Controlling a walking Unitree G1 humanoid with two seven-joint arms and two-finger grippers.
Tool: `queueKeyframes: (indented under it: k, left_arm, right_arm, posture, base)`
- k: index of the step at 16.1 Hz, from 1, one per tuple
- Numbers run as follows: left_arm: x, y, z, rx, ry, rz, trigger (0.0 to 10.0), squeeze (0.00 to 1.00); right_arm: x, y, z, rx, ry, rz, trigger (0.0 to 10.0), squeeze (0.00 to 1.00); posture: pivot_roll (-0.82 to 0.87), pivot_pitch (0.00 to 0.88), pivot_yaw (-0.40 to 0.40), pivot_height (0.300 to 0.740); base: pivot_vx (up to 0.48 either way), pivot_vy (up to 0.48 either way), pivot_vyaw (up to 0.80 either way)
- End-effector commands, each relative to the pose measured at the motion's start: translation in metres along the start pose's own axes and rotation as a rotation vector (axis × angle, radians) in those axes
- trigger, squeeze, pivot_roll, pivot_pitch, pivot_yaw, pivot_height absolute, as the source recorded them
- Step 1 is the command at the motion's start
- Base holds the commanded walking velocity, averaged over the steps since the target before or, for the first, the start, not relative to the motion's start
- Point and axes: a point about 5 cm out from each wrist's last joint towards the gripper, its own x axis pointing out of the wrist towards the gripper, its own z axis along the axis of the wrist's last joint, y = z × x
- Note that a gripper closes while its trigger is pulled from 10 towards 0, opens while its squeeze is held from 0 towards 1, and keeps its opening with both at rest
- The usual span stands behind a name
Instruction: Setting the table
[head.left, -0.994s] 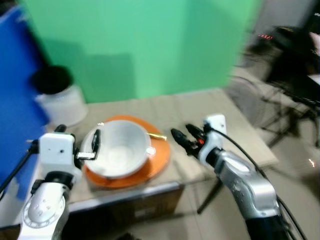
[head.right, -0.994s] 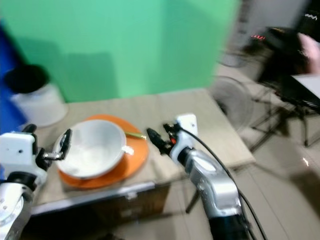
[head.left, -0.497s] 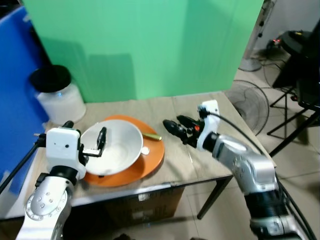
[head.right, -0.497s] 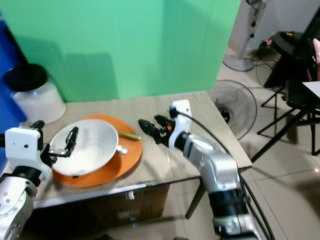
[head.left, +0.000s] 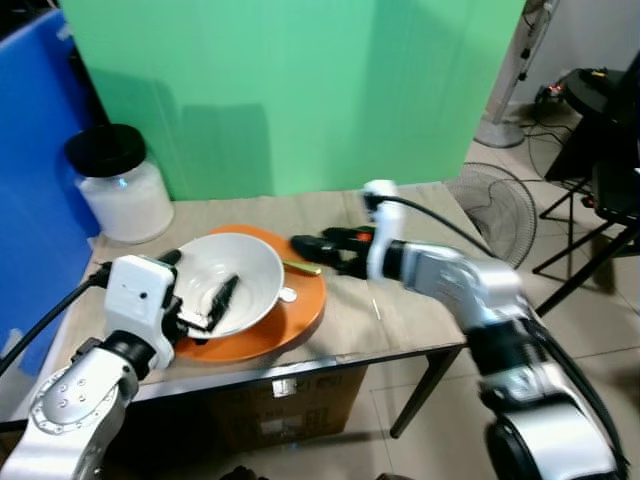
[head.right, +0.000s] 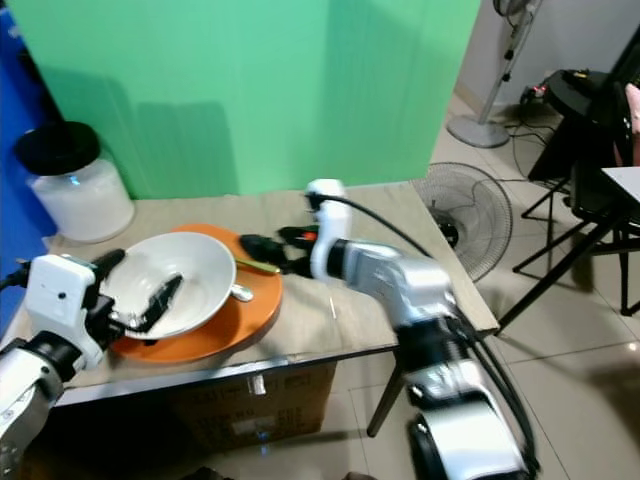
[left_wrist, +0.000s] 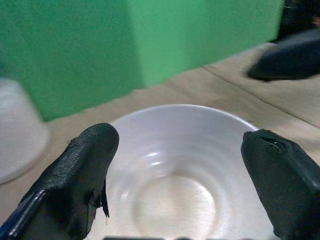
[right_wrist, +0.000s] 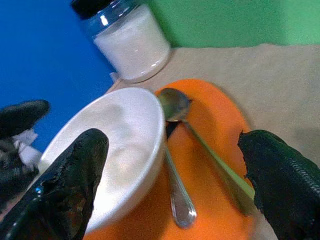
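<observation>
The right gripper (head.left: 308, 246) has turned almost in place by the plate's 3 o'clock edge, and the left gripper (head.left: 222, 298) has dropped from the bowl's 9 o'clock rim to its near side at about 7 o'clock — so both arms are now close to the stack, which I read as the start of taking the setting apart.

The white bowl (head.left: 232, 281) sits tilted on the orange plate (head.left: 290, 320), leaning on cutlery. In the right wrist view a silver spoon (right_wrist: 176, 191) and a gold-handled spoon (right_wrist: 210, 160) lie on the plate beside the bowl, right between the spread right fingers (right_wrist: 70, 180), not yet touched. The left fingers (left_wrist: 85, 170) are also wide apart, straddling the bowl without gripping it. A lidded jar (head.left: 118, 184) stands at the tabletop's 10 o'clock corner.
</observation>
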Motion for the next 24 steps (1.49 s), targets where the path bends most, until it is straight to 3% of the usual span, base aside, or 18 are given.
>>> queueKeyframes:
  k: [1,3,9,11,13,19,20,21,22,24]
  left_arm:
    - [-0.002,-0.005,0.002,0.003,0.006,-0.046,10.0,0.00]
    - [-0.004,-0.004,0.003,0.008,0.017,-0.053,10.0,0.00]
    - [-0.011,-0.009,-0.001,-0.001,0.056,-0.090,10.0,0.00]
    - [-0.012,-0.008,-0.001,0.002,0.061,-0.091,10.0,0.00]
    - [-0.014,-0.008,0.002,0.004,0.051,-0.112,10.0,0.00]
    - [-0.017,-0.020,0.006,-0.029,0.031,-0.218,10.0,0.00]
    - [-0.017,-0.021,0.006,-0.030,0.032,-0.227,10.0,0.00]
    - [-0.017,-0.022,0.006,-0.031,0.034,-0.232,10.0,0.00]
    - [-0.018,-0.022,0.006,-0.033,0.040,-0.235,10.0,0.00]
    - [-0.020,-0.022,0.006,-0.033,0.046,-0.238,10.0,0.00]
  right_arm:
    - [0.004,0.003,0.005,-0.019,0.019,0.015,10.0,1.00]
    - [0.012,0.009,0.007,-0.106,0.052,0.045,10.0,1.00]
    - [0.028,0.023,0.007,-0.155,0.079,0.109,10.0,1.00]
    - [0.035,0.026,0.001,-0.158,0.106,0.070,10.0,1.00]
    - [0.044,0.023,-0.003,-0.147,0.098,-0.044,10.0,1.00]
    - [0.049,0.022,-0.010,-0.104,0.150,-0.097,10.0,1.00]
    - [0.051,0.026,-0.017,-0.046,0.188,-0.078,9.4,0.00]
    - [0.053,0.027,-0.018,-0.005,0.177,-0.075,5.2,0.00]
    - [0.055,0.029,-0.019,0.027,0.170,-0.064,0.0,0.00]
    - [0.058,0.032,-0.018,0.032,0.163,-0.061,0.0,0.00]
  posture:
    - [-0.03,0.000,-0.035,0.740]
    - [-0.04,0.000,-0.045,0.740]
    - [-0.04,0.000,-0.051,0.740]
    - [-0.04,0.000,-0.051,0.740]
    - [-0.04,0.000,-0.043,0.740]
    - [-0.04,0.000,-0.040,0.740]
    - [-0.05,0.000,-0.038,0.740]
    - [-0.05,0.000,-0.036,0.740]
    - [-0.05,0.000,-0.036,0.740]
    - [-0.04,0.000,-0.034,0.740]
  base:
    - [0.000,0.000,0.00]
    - [0.000,0.000,0.00]
    - [0.000,0.000,0.00]
    - [0.000,0.000,0.00]
    - [0.000,0.000,0.00]
    - [0.000,0.000,0.00]
    - [0.000,0.000,0.00]
    - [0.000,0.000,0.00]
    - [0.000,0.000,0.00]
    - [0.000,0.000,0.00]
